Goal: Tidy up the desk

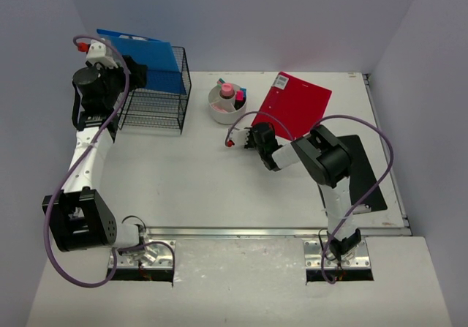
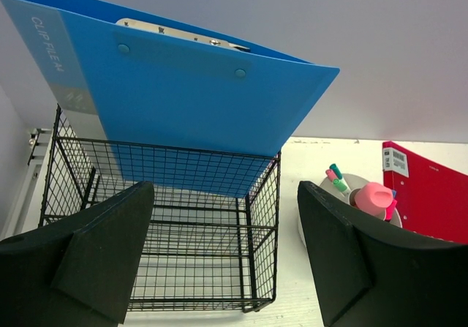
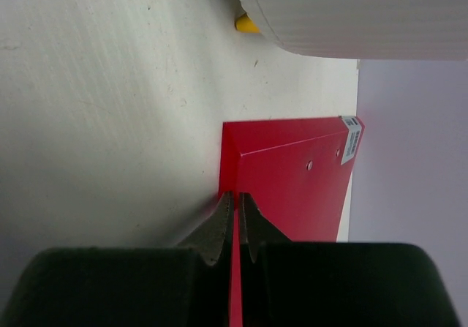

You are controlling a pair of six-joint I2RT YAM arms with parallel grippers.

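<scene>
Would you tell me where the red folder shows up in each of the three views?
Top external: the red folder lies right of centre, near the back.
Left wrist: the folder is at the right edge.
Right wrist: the folder sits centre, running to the bottom edge.
Shared landmark: the white pen holder beside it.

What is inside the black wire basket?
A blue clip file stands tilted in the black wire basket, its top sticking out. Nothing else shows through the mesh; anything behind the file is covered.

Cannot read small white label [image 3: 352, 135] on flat red plastic folder [image 3: 292, 184]; see only part of round white ribbed holder [image 3: 351, 12].
</scene>
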